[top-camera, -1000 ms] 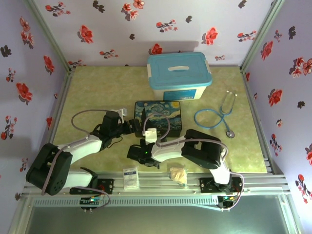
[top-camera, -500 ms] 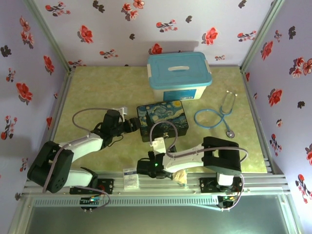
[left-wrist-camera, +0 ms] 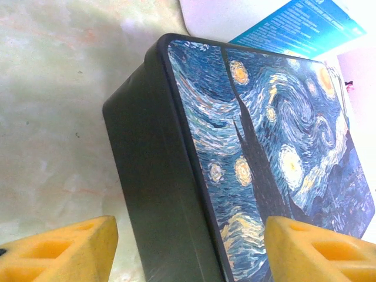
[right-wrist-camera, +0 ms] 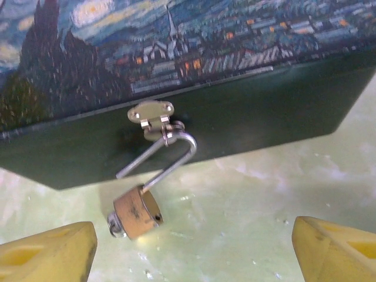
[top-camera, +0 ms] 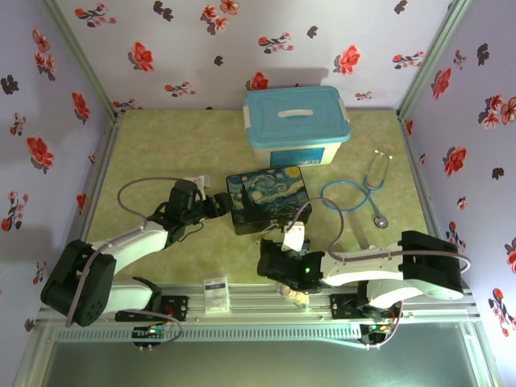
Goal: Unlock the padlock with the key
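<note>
We saw the padlock (right-wrist-camera: 136, 212) hung on the hasp (right-wrist-camera: 151, 111) at the front of the starry box (right-wrist-camera: 176, 53). L gripper (left-wrist-camera: 188, 249) had fingers apart astride the box's corner; R gripper (right-wrist-camera: 191, 249) had fingers wide apart, facing the box's front.

The padlock (right-wrist-camera: 136, 212) is dull brass with a shiny silvery metal shackle (right-wrist-camera: 192, 148). The box (right-wrist-camera: 247, 111) has a glossy printed lid and dark satin sides. The surface (right-wrist-camera: 252, 194) looks smooth and glossy.
</note>
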Tool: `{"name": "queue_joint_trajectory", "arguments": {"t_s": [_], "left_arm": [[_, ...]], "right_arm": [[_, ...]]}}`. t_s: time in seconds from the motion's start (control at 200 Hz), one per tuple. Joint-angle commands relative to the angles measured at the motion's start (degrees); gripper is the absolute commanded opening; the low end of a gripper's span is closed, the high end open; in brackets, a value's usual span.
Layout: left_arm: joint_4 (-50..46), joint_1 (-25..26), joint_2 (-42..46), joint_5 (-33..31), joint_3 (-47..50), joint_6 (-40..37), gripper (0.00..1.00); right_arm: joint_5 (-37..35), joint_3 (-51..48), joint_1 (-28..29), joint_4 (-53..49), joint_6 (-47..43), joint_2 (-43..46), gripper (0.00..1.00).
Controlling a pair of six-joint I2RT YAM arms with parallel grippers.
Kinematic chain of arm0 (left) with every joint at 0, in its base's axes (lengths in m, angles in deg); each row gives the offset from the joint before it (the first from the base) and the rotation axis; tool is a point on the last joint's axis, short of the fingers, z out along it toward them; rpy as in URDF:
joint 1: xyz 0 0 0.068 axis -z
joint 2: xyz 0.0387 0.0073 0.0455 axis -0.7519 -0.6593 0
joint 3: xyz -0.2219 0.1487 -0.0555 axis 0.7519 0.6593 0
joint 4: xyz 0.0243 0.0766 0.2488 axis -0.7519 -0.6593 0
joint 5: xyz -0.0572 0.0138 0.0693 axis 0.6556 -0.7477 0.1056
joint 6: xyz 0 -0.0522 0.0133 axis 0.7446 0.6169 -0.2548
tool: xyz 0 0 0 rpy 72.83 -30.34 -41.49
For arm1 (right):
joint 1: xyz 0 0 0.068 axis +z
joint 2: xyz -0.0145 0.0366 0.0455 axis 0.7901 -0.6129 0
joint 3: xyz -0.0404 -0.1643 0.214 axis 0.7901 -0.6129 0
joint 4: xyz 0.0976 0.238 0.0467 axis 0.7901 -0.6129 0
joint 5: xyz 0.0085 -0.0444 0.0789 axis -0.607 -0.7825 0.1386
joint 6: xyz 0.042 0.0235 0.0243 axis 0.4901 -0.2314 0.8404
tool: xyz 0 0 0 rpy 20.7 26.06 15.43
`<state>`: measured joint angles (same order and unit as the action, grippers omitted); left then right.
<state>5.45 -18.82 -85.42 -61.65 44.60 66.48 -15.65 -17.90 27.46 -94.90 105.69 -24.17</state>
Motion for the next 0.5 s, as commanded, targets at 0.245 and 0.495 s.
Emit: {"name": "queue_joint_trajectory", "arguments": {"t_s": [0.245,0.495], "left_arm": [[1.4,1.5,-3.5,-0.6,-2.5,0.3,0.67],[2.5,1.9,-5.2,-0.7,-2.8,0.4,0.67]], "right_arm": [[2.8,3.3,-5.6,12.4,-2.5,-11.2,0.78],[4.7,3.8,-6.6,16.4,-2.7,-16.7,0.72]]}}
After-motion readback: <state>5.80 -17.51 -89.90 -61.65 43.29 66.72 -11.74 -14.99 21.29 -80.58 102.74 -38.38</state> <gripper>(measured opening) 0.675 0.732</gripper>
